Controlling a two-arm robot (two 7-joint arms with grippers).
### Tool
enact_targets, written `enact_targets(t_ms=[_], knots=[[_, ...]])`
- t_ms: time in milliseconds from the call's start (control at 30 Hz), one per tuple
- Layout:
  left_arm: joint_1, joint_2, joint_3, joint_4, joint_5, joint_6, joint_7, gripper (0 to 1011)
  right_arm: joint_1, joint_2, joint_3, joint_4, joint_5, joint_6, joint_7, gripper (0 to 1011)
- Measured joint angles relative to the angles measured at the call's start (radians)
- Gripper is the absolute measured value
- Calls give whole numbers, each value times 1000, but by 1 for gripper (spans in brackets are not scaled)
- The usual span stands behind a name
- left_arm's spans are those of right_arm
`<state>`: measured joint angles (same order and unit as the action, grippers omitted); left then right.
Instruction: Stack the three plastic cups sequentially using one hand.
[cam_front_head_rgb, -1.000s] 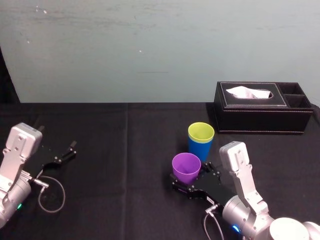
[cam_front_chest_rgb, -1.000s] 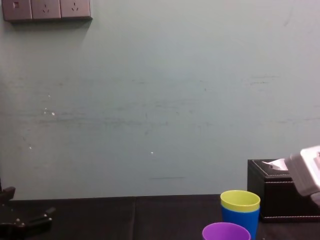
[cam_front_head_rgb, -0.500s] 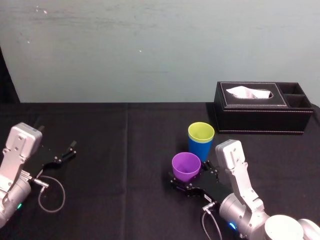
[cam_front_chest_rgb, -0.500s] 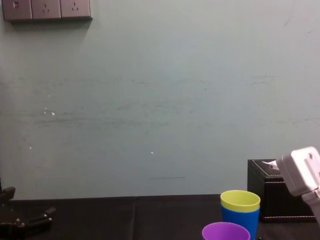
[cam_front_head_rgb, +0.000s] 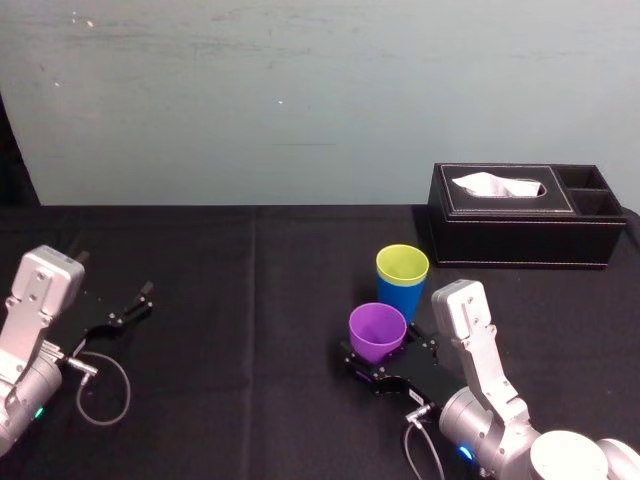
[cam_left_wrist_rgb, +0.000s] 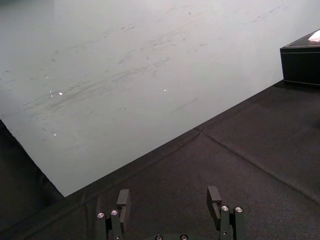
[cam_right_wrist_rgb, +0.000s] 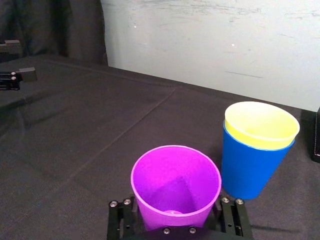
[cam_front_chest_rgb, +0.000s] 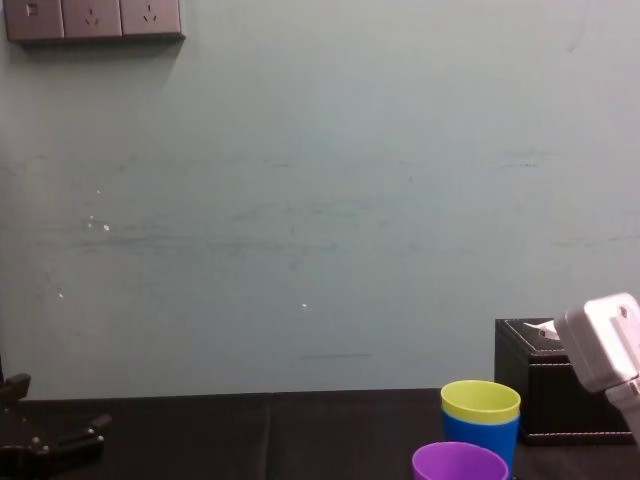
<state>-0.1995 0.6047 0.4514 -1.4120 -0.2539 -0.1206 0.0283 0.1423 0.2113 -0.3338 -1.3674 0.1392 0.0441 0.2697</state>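
The purple cup (cam_front_head_rgb: 377, 333) sits upright between the fingers of the right gripper (cam_front_head_rgb: 383, 352), which is clamped on its lower wall. In the right wrist view the two fingers flank the cup's base. It is just beside the other two cups, nearer the robot and a little to their left. The yellow-green cup (cam_front_head_rgb: 402, 264) is already nested in the blue cup (cam_front_head_rgb: 400, 298), with only its rim band showing above the blue one. That pair stands on the black-clothed bench (cam_front_head_rgb: 250, 300), in front of the black leather tissue box (cam_front_head_rgb: 520, 215).

Judging by this, only the last stacking step is left: raise the purple cup and lower it into the yellow-green one.

- The gripper is very close to the stack, so a finger could brush the blue cup during the lift and knock it over.
- The cups are smooth and tapered, so the purple one may slip or tilt in the low grip.
- If its base then came down off-centre, it would catch the yellow-green rim and tip the pair.

The left gripper (cam_front_head_rgb: 125, 312) lies parked at the bench's left side, fingers apart and empty.

Counted: three cups, one of each colour; one tissue box; two grippers.
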Motion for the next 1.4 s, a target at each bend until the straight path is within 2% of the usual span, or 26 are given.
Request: enact_targets(t_ms=[100,233,1100,1400], knots=[[0,0,0,0,0,0,0,1000,0,0,0,0,1,0,0,777],[0,0,0,0,0,0,0,1000,-1,1,0,-1,1,0,1,735],[0,0,0,0,0,0,0,1000,-1,1,0,-2,3,1,2,724],[0,0,0,0,0,0,0,1000,-14,10,11,-48,25,15,21,724]])
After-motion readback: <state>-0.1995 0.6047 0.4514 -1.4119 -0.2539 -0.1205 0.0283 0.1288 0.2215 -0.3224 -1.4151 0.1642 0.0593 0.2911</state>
